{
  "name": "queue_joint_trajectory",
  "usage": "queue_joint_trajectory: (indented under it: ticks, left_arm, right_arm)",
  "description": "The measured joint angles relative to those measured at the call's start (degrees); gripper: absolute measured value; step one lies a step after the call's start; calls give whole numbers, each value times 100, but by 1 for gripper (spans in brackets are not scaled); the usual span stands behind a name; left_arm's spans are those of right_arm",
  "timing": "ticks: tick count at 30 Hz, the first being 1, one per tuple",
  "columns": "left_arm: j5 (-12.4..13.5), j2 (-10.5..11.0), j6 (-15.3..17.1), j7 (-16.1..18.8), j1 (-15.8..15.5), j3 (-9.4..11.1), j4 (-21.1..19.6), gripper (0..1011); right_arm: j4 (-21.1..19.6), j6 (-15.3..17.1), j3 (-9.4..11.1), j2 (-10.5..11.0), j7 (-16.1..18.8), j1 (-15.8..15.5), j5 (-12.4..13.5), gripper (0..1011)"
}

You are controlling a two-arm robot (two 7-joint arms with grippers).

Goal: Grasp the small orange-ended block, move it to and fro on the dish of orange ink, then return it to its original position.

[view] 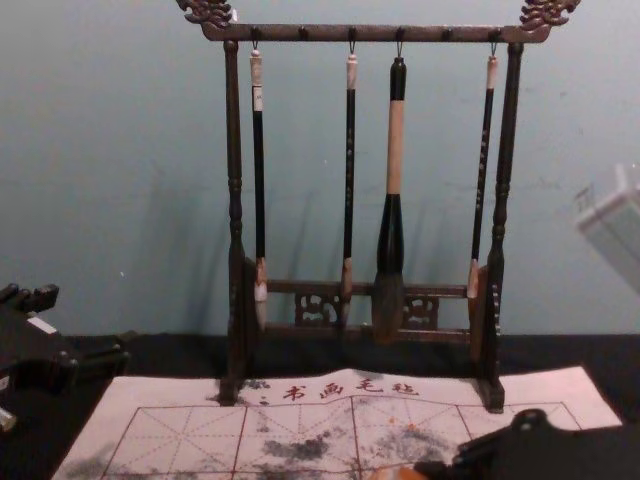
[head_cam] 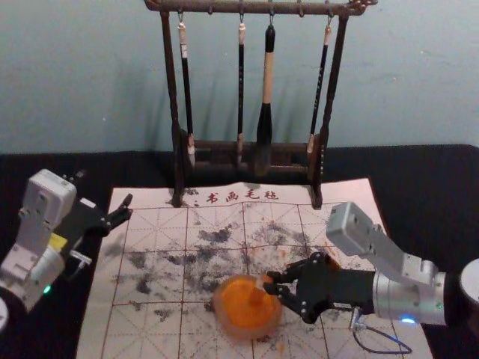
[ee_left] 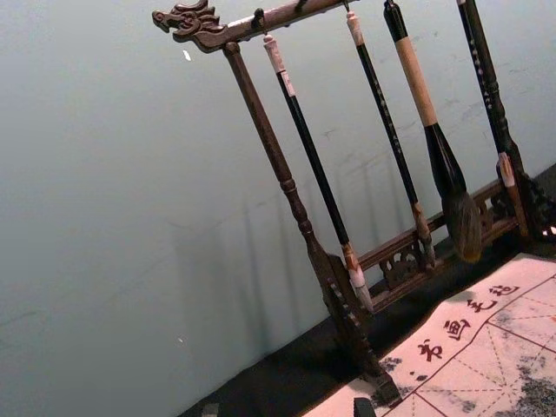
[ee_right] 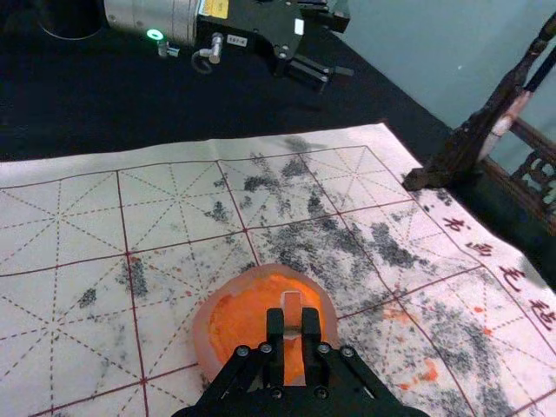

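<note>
Head view: the right gripper (head_cam: 270,282) is grasping the small block (head_cam: 260,282) over the dish of orange ink (head_cam: 247,330), while the left gripper (head_cam: 129,207) is idling well apart from the dish, to its left, its fingers standing spread.

Both forearms are smooth silver-grey cylinders, the left forearm (head_cam: 43,266) carrying a yellow label (head_cam: 57,241) and a small green light (head_cam: 47,289), the right forearm (head_cam: 404,295) a blue light (head_cam: 408,321). Each bears a rounded, pale grey housing. A thin dark cable (head_cam: 382,351) loops from a metal connector on the right. The left end effector (head_cam: 129,208) is matte black with small white labels; the right end effector (head_cam: 271,283), also black, has round screw heads (ee_right: 242,350) along its slim, angular linkages.
</note>
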Motion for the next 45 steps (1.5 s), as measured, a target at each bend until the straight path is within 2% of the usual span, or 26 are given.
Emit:
queue_joint_trajectory:
  ticks: [11, 19, 26, 33, 45]
  left_arm:
    - [0, 0, 0, 0, 0, 0, 0, 1001]
    - [0, 0, 0, 0, 0, 0, 0, 1001]
    - [0, 0, 0, 0, 0, 0, 0, 1001]
    - [0, 0, 0, 0, 0, 0, 0, 1001]
    - [0, 0, 0, 0, 0, 0, 0, 1001]
  right_arm:
    - [-372, 111, 73, 260, 61, -170, 116, 81]
    - [-482, 142, -43, 328, 201, -193, 135, 81]
    - [-486, 157, -155, 305, 273, -123, 112, 81]
    - [-362, 197, -272, 191, 278, 23, 34, 81]
    - [-157, 291, -305, 71, 192, 191, -39, 80]
